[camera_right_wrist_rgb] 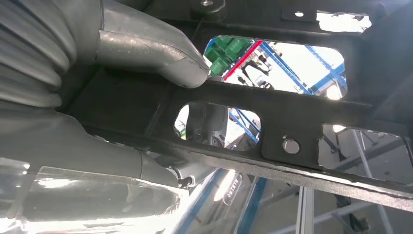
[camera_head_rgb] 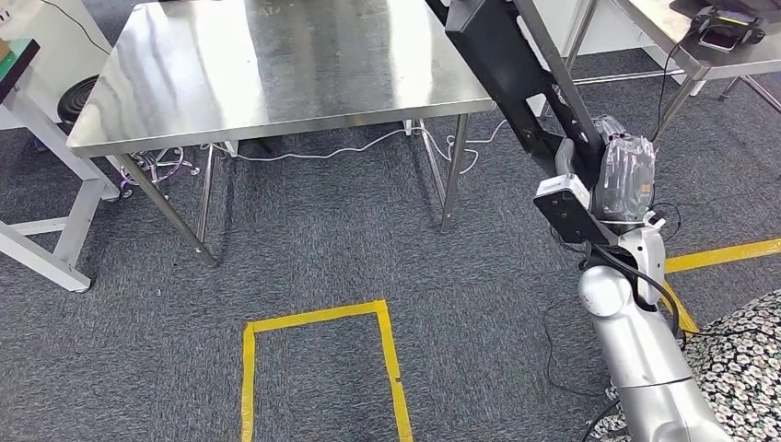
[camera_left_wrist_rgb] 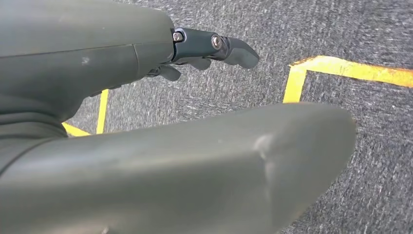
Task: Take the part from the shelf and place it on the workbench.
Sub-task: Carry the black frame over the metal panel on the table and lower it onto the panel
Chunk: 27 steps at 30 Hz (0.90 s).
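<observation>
Here the right hand [camera_head_rgb: 624,180] grips the black part [camera_head_rgb: 516,69], raised beside the workbench [camera_head_rgb: 276,74].

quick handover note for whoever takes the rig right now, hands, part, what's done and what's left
Right hand: raised, gripping the black part, a long flat piece with cut-outs.
Left hand: holds nothing, hanging over carpet with yellow floor tape.
Steel workbench: ahead of the robot, with the part's far end over its right edge but not resting on it.
Done: part is in hand.
Left: bring it over the workbench, set it down, let go.
</observation>
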Motion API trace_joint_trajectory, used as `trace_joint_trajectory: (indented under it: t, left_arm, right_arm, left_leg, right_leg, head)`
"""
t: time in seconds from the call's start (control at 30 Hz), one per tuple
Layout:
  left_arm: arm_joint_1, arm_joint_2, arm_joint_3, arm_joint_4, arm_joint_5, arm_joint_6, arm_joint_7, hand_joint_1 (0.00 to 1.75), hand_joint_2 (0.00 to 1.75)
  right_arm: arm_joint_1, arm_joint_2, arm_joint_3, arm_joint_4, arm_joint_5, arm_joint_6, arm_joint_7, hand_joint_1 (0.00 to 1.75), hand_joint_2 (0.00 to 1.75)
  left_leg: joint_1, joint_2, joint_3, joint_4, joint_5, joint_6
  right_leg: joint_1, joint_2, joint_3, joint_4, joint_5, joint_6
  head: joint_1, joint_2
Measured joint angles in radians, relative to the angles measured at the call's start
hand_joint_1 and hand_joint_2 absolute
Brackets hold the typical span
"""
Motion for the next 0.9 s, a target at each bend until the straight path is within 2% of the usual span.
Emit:
trace_joint_trajectory:
  t: [0.03, 0.1, 0.13, 0.17, 0.2, 0.3, 0.37, 0.43, 0.47, 0.5, 0.53, 0.6, 0.63, 0.67, 0.7, 0.77, 0.83, 0.9]
  left_arm:
    - [0.0, 0.0, 0.0, 0.0, 0.0, 0.0, 0.0, 0.0, 0.0]
    - [0.0, 0.001, 0.001, 0.0, 0.0, 0.0, 0.0, 0.0, 0.0]
    - [-0.001, 0.002, 0.001, 0.0, 0.0, 0.0, 0.0, 0.0, 0.0]
    - [-0.002, 0.003, 0.001, 0.0, 0.0, 0.001, 0.0, 0.0, 0.0]
    - [-0.002, 0.004, 0.001, 0.0, -0.001, 0.001, 0.0, 0.0, 0.0]
    - [-0.002, 0.004, 0.001, 0.0, -0.001, 0.001, 0.0, 0.0, 0.0]
    - [-0.002, 0.002, 0.001, 0.0, -0.001, 0.0, 0.001, 0.0, 0.0]
    - [-0.003, 0.0, 0.002, 0.0, 0.0, 0.0, 0.002, 0.0, 0.0]
    - [-0.003, 0.0, 0.002, 0.0, 0.001, 0.0, 0.002, 0.0, 0.0]
    - [-0.003, -0.001, 0.002, 0.0, 0.002, 0.001, 0.002, 0.0, 0.0]
    - [-0.003, -0.002, 0.002, 0.0, 0.003, 0.002, 0.003, 0.0, 0.0]
    - [-0.003, -0.003, 0.002, 0.0, 0.005, 0.004, 0.005, 0.0, 0.0]
    - [-0.003, -0.004, 0.002, 0.0, 0.006, 0.005, 0.005, 0.0, 0.0]
    - [-0.003, -0.004, 0.002, 0.0, 0.006, 0.006, 0.005, 0.0, 0.0]
    - [-0.003, -0.004, 0.003, 0.0, 0.007, 0.006, 0.006, 0.0, 0.0]
    - [0.001, -0.002, 0.004, 0.0, 0.006, 0.006, 0.006, 0.0, 0.0]
    - [0.003, -0.002, 0.005, 0.0, 0.004, 0.006, 0.006, 0.0, 0.0]
    - [0.002, -0.002, 0.007, 0.0, 0.004, 0.006, 0.005, 0.0, 0.0]
  right_arm:
    - [0.0, 0.0, 0.0, 0.002, 0.0, 0.0, 0.0, 1.75, 1.75]
    - [-0.002, 0.001, 0.0, 0.003, 0.0, 0.0, 0.0, 1.75, 1.75]
    - [-0.004, 0.001, 0.0, 0.003, 0.0, 0.0, 0.0, 1.75, 1.75]
    - [-0.006, 0.001, 0.0, 0.003, 0.0, 0.0, -0.001, 1.75, 1.75]
    - [-0.007, 0.002, 0.0, 0.003, 0.0, 0.0, -0.001, 1.75, 1.75]
    - [-0.009, 0.004, 0.001, 0.005, 0.007, 0.0, -0.001, 1.75, 1.75]
    - [-0.016, 0.004, 0.001, 0.009, 0.018, -0.001, -0.001, 1.75, 1.75]
    - [-0.021, 0.004, 0.003, 0.016, 0.028, -0.001, 0.0, 1.75, 1.75]
    - [-0.021, 0.005, 0.005, 0.021, 0.031, -0.001, 0.002, 1.75, 1.75]
    - [-0.021, 0.005, 0.007, 0.026, 0.034, -0.001, 0.003, 1.75, 1.75]
    - [-0.022, 0.006, 0.009, 0.03, 0.036, -0.001, 0.004, 1.75, 1.75]
    - [-0.026, 0.009, 0.012, 0.037, 0.039, -0.001, 0.005, 1.75, 1.75]
    - [-0.029, 0.011, 0.014, 0.039, 0.039, -0.001, 0.005, 1.75, 1.75]
    - [-0.032, 0.013, 0.017, 0.041, 0.04, -0.001, 0.005, 1.75, 1.75]
    - [-0.035, 0.015, 0.019, 0.044, 0.04, 0.0, 0.005, 1.75, 1.75]
    - [-0.038, 0.02, 0.021, 0.048, 0.04, 0.0, 0.005, 1.75, 1.75]
    - [-0.04, 0.026, 0.022, 0.05, 0.041, 0.0, 0.005, 1.75, 1.75]
    - [-0.042, 0.029, 0.022, 0.051, 0.04, 0.0, 0.006, 1.75, 1.75]
  left_leg:
    - [0.001, 0.0, 0.01, -0.03, 0.027, 0.001]
    - [0.0, 0.001, 0.077, -0.171, 0.102, 0.014]
    - [-0.004, 0.002, 0.109, -0.236, 0.128, 0.023]
    - [-0.008, 0.003, 0.128, -0.275, 0.139, 0.03]
    - [-0.012, 0.004, 0.135, -0.292, 0.139, 0.037]
    - [-0.015, 0.003, 0.147, -0.316, 0.149, 0.055]
    - [-0.011, 0.001, 0.162, -0.339, 0.161, 0.067]
    - [-0.014, -0.005, 0.163, -0.342, 0.163, 0.071]
    - [-0.016, -0.01, 0.162, -0.341, 0.163, 0.071]
    - [-0.017, -0.016, 0.162, -0.34, 0.163, 0.07]
    - [-0.018, -0.024, 0.162, -0.339, 0.162, 0.069]
    - [-0.019, -0.039, 0.16, -0.329, 0.157, 0.062]
    - [-0.021, -0.046, 0.156, -0.321, 0.153, 0.056]
    - [-0.022, -0.052, 0.151, -0.313, 0.149, 0.051]
    - [-0.023, -0.057, 0.146, -0.307, 0.147, 0.047]
    - [-0.021, -0.063, 0.14, -0.301, 0.144, 0.042]
    - [-0.017, -0.048, 0.128, -0.271, 0.125, 0.032]
    - [-0.011, -0.017, 0.08, -0.168, 0.07, 0.017]
  right_leg:
    - [0.0, 0.0, 0.002, 0.0, -0.001, 0.001]
    - [0.0, 0.001, 0.007, -0.001, -0.002, 0.002]
    - [0.003, 0.001, 0.008, -0.002, -0.004, 0.005]
    - [0.004, 0.001, 0.009, -0.003, -0.004, 0.008]
    - [0.004, 0.0, 0.009, -0.005, -0.005, 0.012]
    - [0.008, -0.002, 0.005, -0.003, -0.009, 0.027]
    - [0.013, -0.001, -0.029, 0.063, -0.041, 0.021]
    - [0.012, 0.0, -0.092, 0.193, -0.094, 0.011]
    - [0.012, 0.0, -0.119, 0.244, -0.11, 0.011]
    - [0.012, 0.0, -0.131, 0.263, -0.111, 0.015]
    - [0.012, 0.0, -0.12, 0.24, -0.096, 0.022]
    - [0.008, 0.009, -0.055, 0.107, -0.042, 0.034]
    - [0.008, 0.015, -0.023, 0.046, -0.021, 0.035]
    - [0.007, 0.019, -0.003, 0.009, -0.01, 0.033]
    - [0.009, 0.02, 0.004, -0.003, -0.007, 0.027]
    - [0.008, 0.012, 0.006, -0.001, -0.005, 0.018]
    - [0.003, 0.004, 0.009, -0.002, -0.005, 0.009]
    - [0.003, -0.005, 0.013, -0.003, -0.007, 0.002]
  head:
    - [0.0, 0.0]
    - [0.0, 0.0]
    - [0.0, 0.0]
    - [0.0, 0.0]
    - [0.001, 0.0]
    - [0.002, 0.0]
    - [0.005, 0.0]
    - [0.007, 0.0]
    - [0.008, 0.0]
    - [0.008, 0.0]
    - [0.008, 0.0]
    - [0.008, 0.0]
    - [0.008, 0.0]
    - [0.007, 0.0]
    - [0.006, 0.0]
    - [0.005, 0.0]
    - [0.002, 0.0]
    - [-0.003, 0.0]
